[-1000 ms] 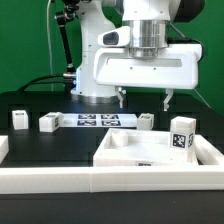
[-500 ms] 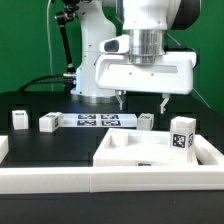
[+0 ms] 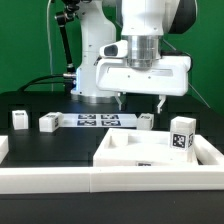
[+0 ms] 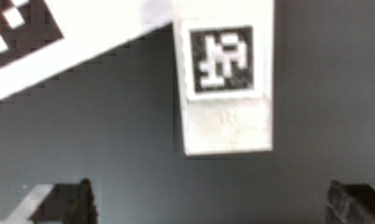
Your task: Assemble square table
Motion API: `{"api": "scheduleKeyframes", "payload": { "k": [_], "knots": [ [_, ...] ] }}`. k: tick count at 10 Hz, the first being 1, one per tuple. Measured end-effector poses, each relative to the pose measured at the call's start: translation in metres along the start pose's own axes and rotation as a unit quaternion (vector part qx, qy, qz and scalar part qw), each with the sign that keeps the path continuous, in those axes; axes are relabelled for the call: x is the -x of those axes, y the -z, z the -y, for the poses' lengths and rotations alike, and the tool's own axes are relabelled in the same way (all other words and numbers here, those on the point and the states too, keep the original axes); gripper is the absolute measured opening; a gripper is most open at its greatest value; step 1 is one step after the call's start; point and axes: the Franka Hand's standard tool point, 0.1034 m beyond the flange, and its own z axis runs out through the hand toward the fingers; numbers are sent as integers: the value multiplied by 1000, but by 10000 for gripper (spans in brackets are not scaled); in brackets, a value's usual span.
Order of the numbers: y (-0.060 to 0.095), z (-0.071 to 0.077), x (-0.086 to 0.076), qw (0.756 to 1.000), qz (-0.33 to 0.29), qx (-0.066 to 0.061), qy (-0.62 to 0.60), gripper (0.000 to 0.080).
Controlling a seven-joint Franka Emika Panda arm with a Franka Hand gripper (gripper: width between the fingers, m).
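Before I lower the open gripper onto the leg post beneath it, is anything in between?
Nothing visible does. The gripper hangs open above the leg post with only air between them. The marker board lies beside the post, not in the way.

A white leg post [image 4: 225, 90], its black-and-white tag [image 4: 225, 60] facing the camera, lies flat on the dark desk [image 4: 95, 130], one end just beside the marker board [image 4: 95, 50]. The pincer [image 4: 205, 203] is empty, its dark fingertips [image 4: 56, 200] spread wide apart.

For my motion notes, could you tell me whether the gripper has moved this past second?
Yes, slightly: the gripper looks narrower against the marker board, so it likely receded from the camera.
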Motion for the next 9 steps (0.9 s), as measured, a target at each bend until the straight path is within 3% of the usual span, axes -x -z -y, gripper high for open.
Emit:
{"api": "scheduleKeyframes", "payload": {
  "k": [5, 6, 9],
  "knots": [
    [-2, -3, 0, 999, 16, 3, 32, 649],
    [-3, -9, -5, 997, 39, -2, 67, 649],
    [-1, -10, -2, 989, 142, 0, 45, 649]
  ]
}}
